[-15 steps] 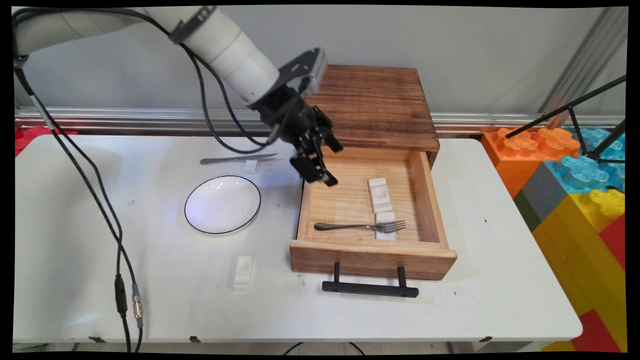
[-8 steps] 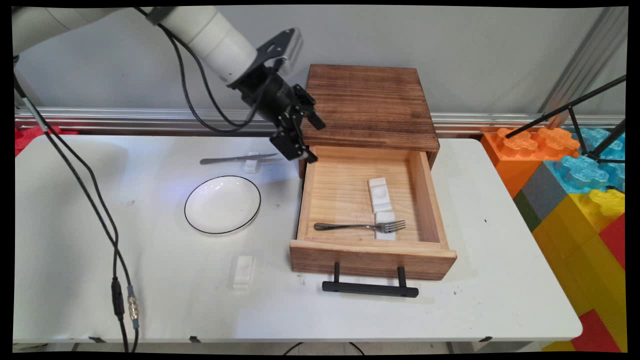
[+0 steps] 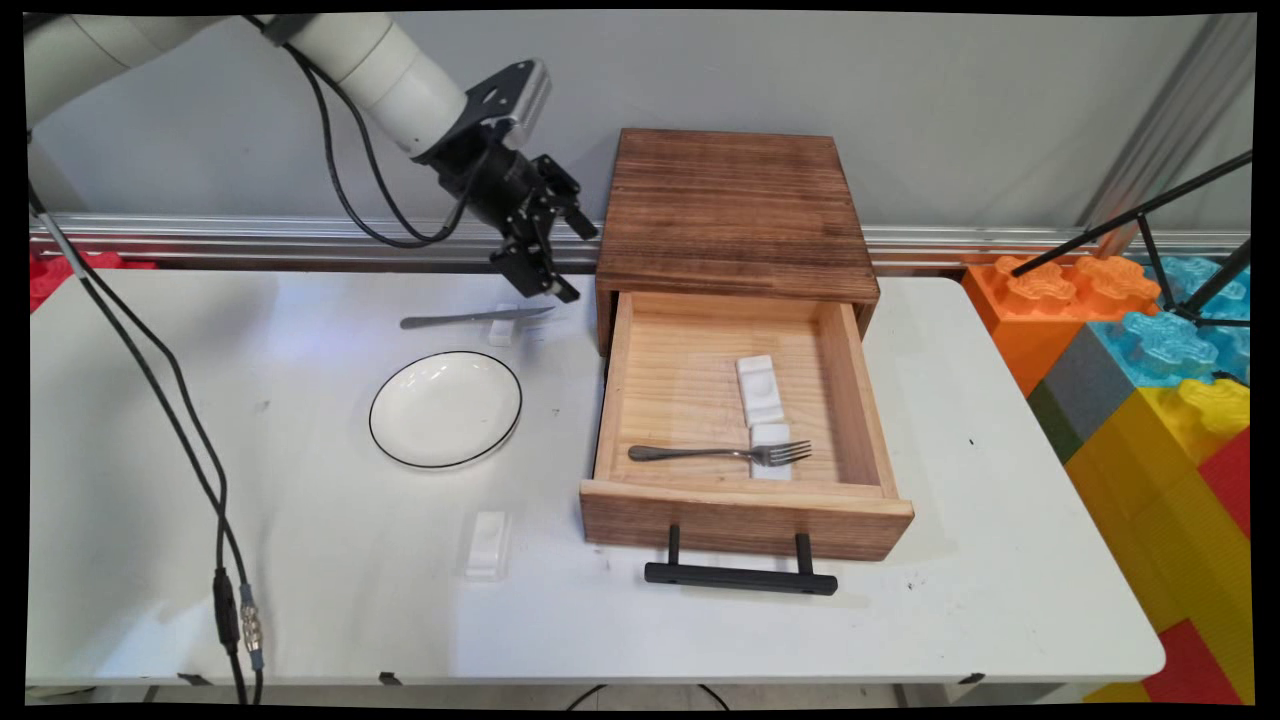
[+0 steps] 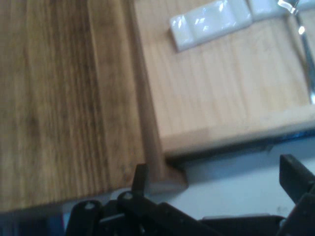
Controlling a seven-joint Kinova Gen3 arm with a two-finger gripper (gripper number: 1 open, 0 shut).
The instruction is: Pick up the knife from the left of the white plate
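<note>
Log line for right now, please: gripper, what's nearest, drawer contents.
gripper: open, empty, in the air | nearest: knife on white rest | drawer: open | inside: fork, two white rests

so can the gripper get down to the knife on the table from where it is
Probably yes. The gripper hangs open in the air just above and right of the knife, whose blade rests on a small white rest. Nothing lies between them; the wooden drawer box stands off to the right.
</note>
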